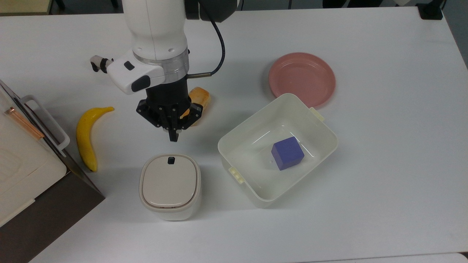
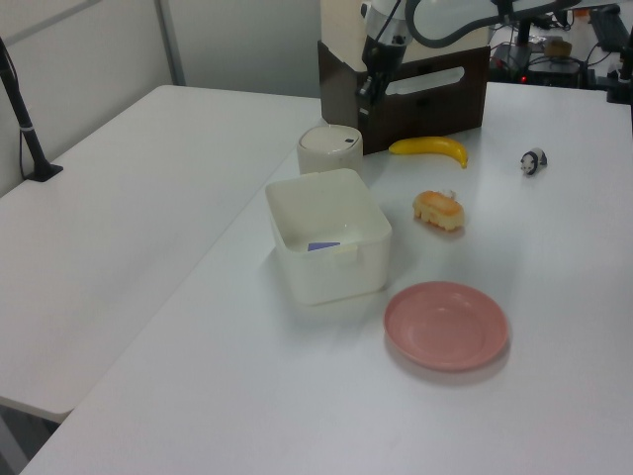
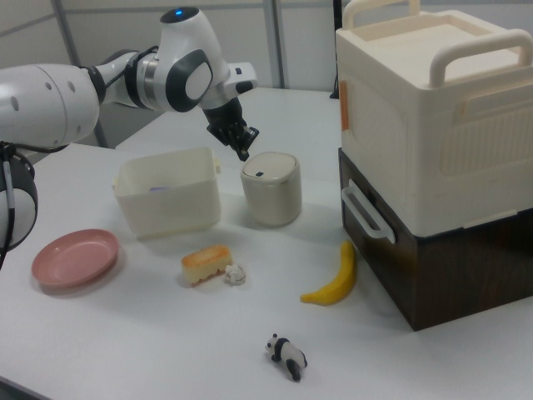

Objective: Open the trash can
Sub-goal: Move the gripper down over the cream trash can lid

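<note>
My claw (image 1: 173, 137) hangs above the bench (image 1: 384, 146), pointing down, its two fingers pressed together at the tips and holding nothing. In the top view the tips sit just above the trash can (image 1: 170, 186) in the picture, apart from it, with bare bench showing between them and the can's rim. The black push button (image 1: 171, 160) lies at the rim's edge nearest my claw, almost straight below the tips in the top view. In the right view my claw (image 3: 243, 151) hovers just over the can (image 3: 271, 188), at its upper left corner in the right view, not touching the lid. In the left view my claw (image 2: 362, 92) hangs over the can (image 2: 329, 149) in front of the dark cabinet (image 2: 415, 94).

The can's beige lid (image 1: 169, 181) lies flat and closed. The can stands between the banana (image 1: 86, 137) on the top view's left and the white tub (image 1: 321, 126) on the top view's right; the tub holds a blue cube (image 1: 287, 153). The bread roll (image 1: 200, 96) lies partly behind my wrist, the pink plate (image 1: 302, 78) beyond the tub, well apart from the can. A toy panda (image 3: 287, 356) stands near the right view's lower edge.
</note>
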